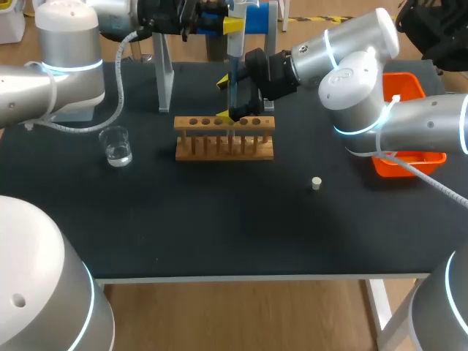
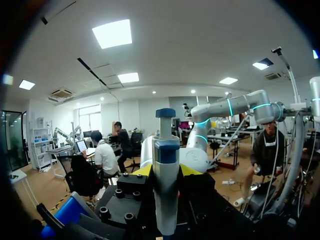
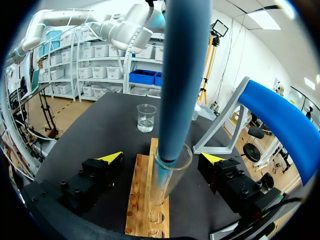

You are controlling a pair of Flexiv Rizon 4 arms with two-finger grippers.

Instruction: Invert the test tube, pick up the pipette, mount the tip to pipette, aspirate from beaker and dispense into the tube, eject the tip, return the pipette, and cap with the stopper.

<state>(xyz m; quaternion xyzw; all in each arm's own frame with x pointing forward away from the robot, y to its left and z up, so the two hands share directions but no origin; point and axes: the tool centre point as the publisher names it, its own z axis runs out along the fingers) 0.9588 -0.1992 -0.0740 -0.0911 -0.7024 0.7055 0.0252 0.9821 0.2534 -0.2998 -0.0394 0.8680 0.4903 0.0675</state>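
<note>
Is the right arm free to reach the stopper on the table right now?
Probably yes: its tool is open around the test tube, gripping nothing, and the stopper lies alone on that arm's side.

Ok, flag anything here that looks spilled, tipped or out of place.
Nothing stands out. The beaker stands upright with no puddle around it, the rack sits level, the tube is upright in it with the pipette in its mouth, and the stopper lies loose on the table.
</note>
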